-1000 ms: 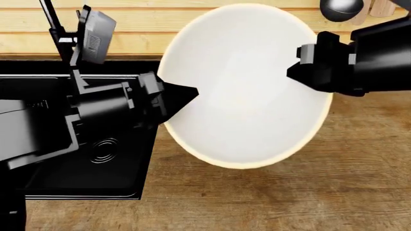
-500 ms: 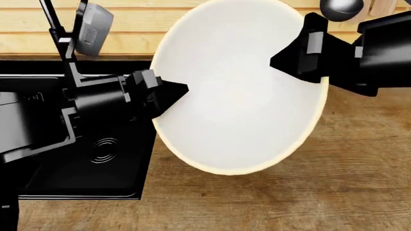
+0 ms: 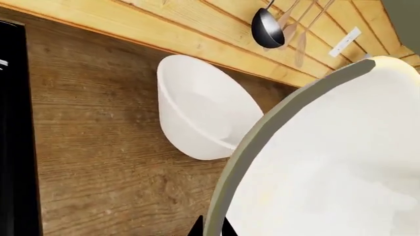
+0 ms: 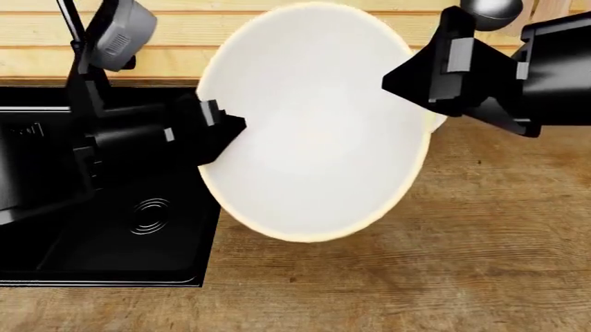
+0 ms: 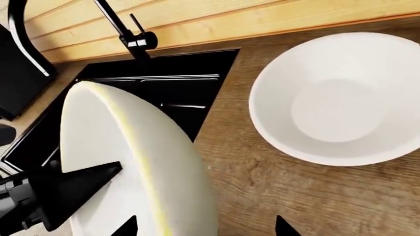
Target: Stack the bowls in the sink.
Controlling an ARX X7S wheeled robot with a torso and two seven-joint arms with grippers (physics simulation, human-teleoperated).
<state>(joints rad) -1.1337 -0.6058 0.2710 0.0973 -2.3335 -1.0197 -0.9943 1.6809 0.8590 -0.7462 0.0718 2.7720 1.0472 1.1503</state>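
left gripper jaws clamp the yellow-rimmed bowl over the bench; right gripper jaws open. plain bowl sits empty (sink too).

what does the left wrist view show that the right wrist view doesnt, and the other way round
Only the left wrist view shows the dark ladle and wooden utensils hanging on the plank wall. Only the right wrist view shows the black sink's faucet and the left tool pinching the yellow-rimmed bowl's rim. Both show that big bowl held up close to the camera, the plain white bowl resting apart on the wooden countertop, and the plank wall behind.
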